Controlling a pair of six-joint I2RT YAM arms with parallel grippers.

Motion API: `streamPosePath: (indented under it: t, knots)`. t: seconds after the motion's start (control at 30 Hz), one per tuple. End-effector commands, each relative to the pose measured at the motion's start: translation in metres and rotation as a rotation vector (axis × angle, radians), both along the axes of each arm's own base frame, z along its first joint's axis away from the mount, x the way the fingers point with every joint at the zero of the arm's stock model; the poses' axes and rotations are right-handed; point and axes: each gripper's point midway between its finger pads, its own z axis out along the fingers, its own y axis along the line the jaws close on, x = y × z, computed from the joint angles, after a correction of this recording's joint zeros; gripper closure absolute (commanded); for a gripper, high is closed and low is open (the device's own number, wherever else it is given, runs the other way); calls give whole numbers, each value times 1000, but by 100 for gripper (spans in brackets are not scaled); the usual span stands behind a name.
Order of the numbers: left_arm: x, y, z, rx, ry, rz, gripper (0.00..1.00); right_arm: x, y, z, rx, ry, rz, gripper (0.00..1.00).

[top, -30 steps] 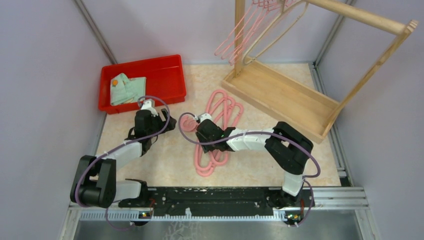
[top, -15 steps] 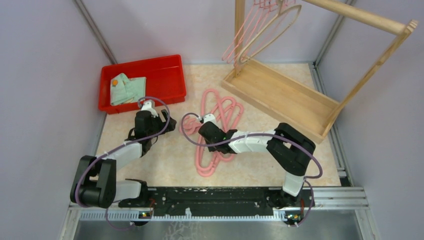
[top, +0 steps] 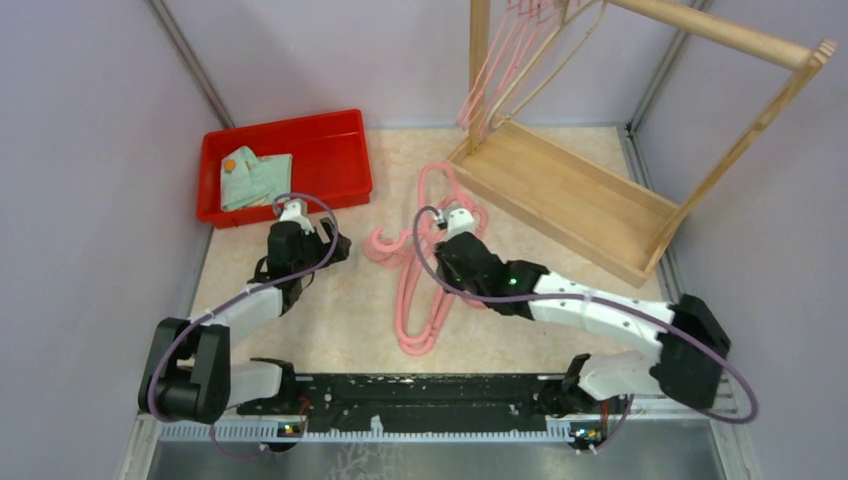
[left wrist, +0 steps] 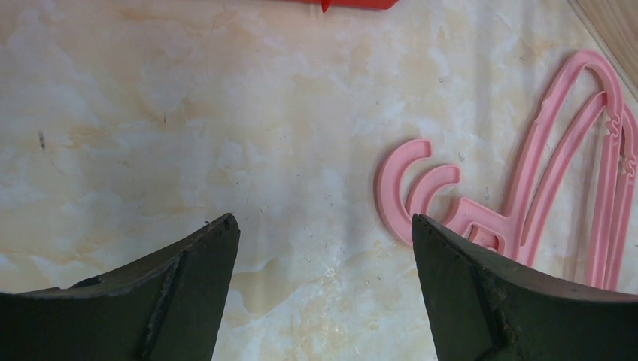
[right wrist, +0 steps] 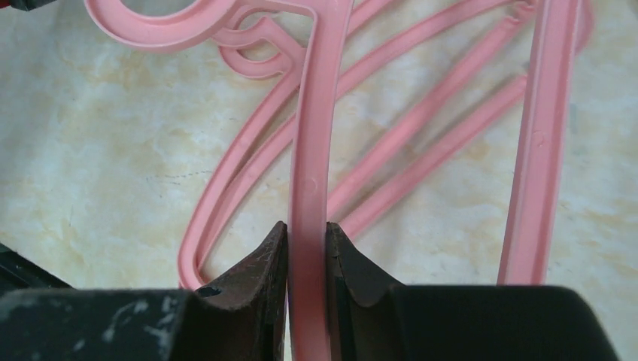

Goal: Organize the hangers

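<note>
Several pink hangers (top: 412, 300) lie in a loose pile on the marble tabletop, their hooks (left wrist: 410, 188) pointing left. My right gripper (top: 450, 222) is over the pile's middle. In the right wrist view that gripper (right wrist: 307, 241) is shut on one straight bar of a pink hanger (right wrist: 311, 143), with other hangers (right wrist: 444, 128) lying beneath. My left gripper (top: 338, 246) hovers just left of the hooks; seen from its wrist the gripper (left wrist: 323, 229) is open and holds nothing. More pink hangers and a beige one hang (top: 505, 60) from the wooden rack (top: 560, 190).
A red bin (top: 340, 140) with a folded green cloth (top: 255, 175) sits at the back left. The wooden rack's tray base takes up the back right. Grey walls close in on both sides.
My right gripper closed on a hanger bar and rose, holding it up off the pile. The hangers on the rack swung. The left arm stayed put.
</note>
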Motion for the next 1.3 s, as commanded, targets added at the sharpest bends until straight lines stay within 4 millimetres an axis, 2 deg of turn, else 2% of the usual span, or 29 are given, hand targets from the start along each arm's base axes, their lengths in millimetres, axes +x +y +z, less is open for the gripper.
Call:
streamPosePath:
  t: [0.0,0.13,0.23,0.37,0.43,0.57,0.7,0.9,1.27]
  knots:
    - [5,-5,6,-12,-17,-16,10,3,-54,31,41,-66,-130,99]
    - [8,-11,9,-34,-16,-37,11,5,-97,43,101,-88,-236,100]
    - [10,-12,12,-32,-23,-43,11,5,-124,60,166,-135,-315,100]
    - [13,-13,12,-30,-22,-48,11,4,-156,92,242,-233,-439,100]
    - [14,-15,12,-36,-21,-54,11,3,-169,116,293,-291,-489,100]
    - [16,-16,12,-38,-17,-61,11,0,-176,160,392,-361,-503,100]
    - [18,-17,12,-40,-11,-61,11,-6,-168,193,481,-370,-453,100]
    - [21,-22,19,-60,-27,-74,11,-18,-178,220,577,-401,-457,100]
    - [18,-23,22,-70,-32,-80,11,-29,-197,264,712,-489,-490,100]
